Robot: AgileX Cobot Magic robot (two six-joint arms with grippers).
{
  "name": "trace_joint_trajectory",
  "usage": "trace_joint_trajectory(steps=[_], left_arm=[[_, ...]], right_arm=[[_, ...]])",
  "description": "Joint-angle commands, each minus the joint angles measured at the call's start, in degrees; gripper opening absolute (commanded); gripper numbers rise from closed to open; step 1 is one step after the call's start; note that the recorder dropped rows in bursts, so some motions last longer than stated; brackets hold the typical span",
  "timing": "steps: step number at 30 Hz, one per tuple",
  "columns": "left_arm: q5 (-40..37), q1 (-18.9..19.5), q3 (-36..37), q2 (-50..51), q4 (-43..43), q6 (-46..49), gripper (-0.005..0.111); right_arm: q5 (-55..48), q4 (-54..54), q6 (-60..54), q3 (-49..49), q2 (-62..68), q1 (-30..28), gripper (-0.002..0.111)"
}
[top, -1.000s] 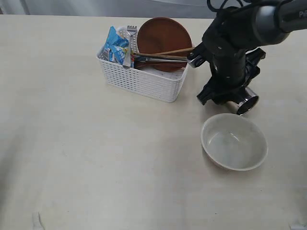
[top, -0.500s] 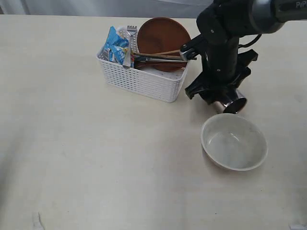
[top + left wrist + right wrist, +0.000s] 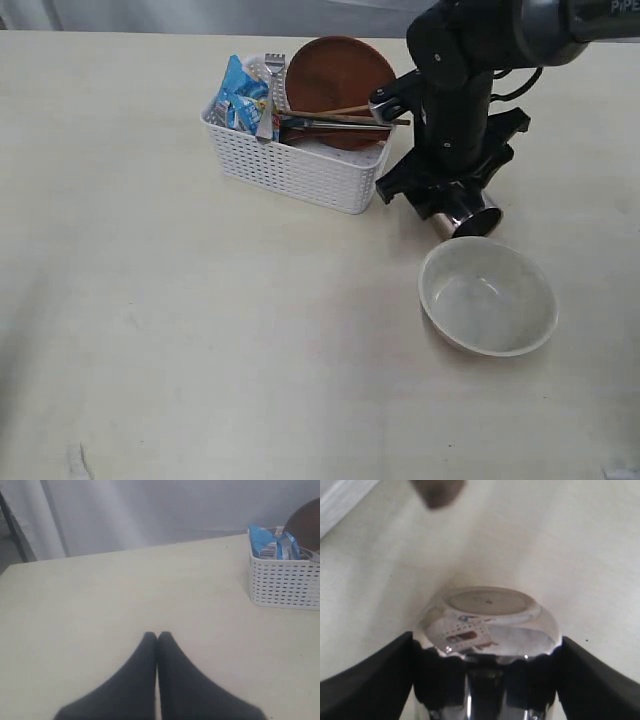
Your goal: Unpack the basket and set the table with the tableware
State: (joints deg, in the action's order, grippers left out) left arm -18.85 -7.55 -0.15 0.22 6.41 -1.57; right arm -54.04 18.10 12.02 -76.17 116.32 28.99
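My right gripper (image 3: 452, 203) is shut on the steel cup (image 3: 466, 218), holding it tilted just above the table (image 3: 200, 330), between the white basket (image 3: 300, 165) and the off-white bowl (image 3: 487, 297). The right wrist view shows the cup (image 3: 487, 625) clamped between both black fingers (image 3: 380, 680). In the basket stand the brown plate (image 3: 335, 75), the fork (image 3: 273, 72), the chopsticks (image 3: 350, 109) and a steel utensil (image 3: 335, 125). My left gripper (image 3: 157, 636) is shut and empty, high over bare table, well away from the basket (image 3: 282, 585).
A blue snack bag (image 3: 238, 95) sticks out of the basket's left end and shows in the left wrist view too (image 3: 270, 542). A blurred brown end (image 3: 437, 490) and a corner of the basket (image 3: 335, 500) lie beyond the cup.
My right arm has carried the cup to the left, nearer the basket's right end and behind the bowl. The basket, the bowl and the left gripper have not moved.
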Motion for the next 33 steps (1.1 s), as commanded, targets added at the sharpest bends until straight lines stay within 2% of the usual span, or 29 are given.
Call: trace_joint_trajectory(steps=[1,11,12,15,16,25,33], left_arm=[[0.5,-0.4,0.1,-0.2,-0.6,0.0,0.0],[0.5,-0.4,0.1,-0.2,-0.6,0.0,0.0],[0.5,-0.4,0.1,-0.2,-0.6,0.0,0.0],[0.5,-0.4,0.1,-0.2,-0.6,0.0,0.0],[0.5,-0.4,0.1,-0.2,-0.6,0.0,0.0],[0.5,-0.4,0.1,-0.2,-0.6,0.0,0.0],[0.5,-0.4,0.1,-0.2,-0.6,0.0,0.0]], right_arm=[[-0.5,0.5,0.7,-0.4,-0.2,-0.3,0.064],[-0.9,0.0,1.2,-0.4,-0.2,-0.3,0.067],[-0.9,-0.7,1.2,-0.4,-0.2,-0.3,0.074],[-0.9,-0.7,0.9,-0.4,-0.2,-0.3,0.103],[-0.9,-0.7,0.4,-0.4,-0.2,-0.3,0.105],[-4.8,-0.8,0.3,-0.4,-0.2,-0.3,0.105],[-4.3,-6.3,-1.9,-0.3,0.1,-0.4,0.105]])
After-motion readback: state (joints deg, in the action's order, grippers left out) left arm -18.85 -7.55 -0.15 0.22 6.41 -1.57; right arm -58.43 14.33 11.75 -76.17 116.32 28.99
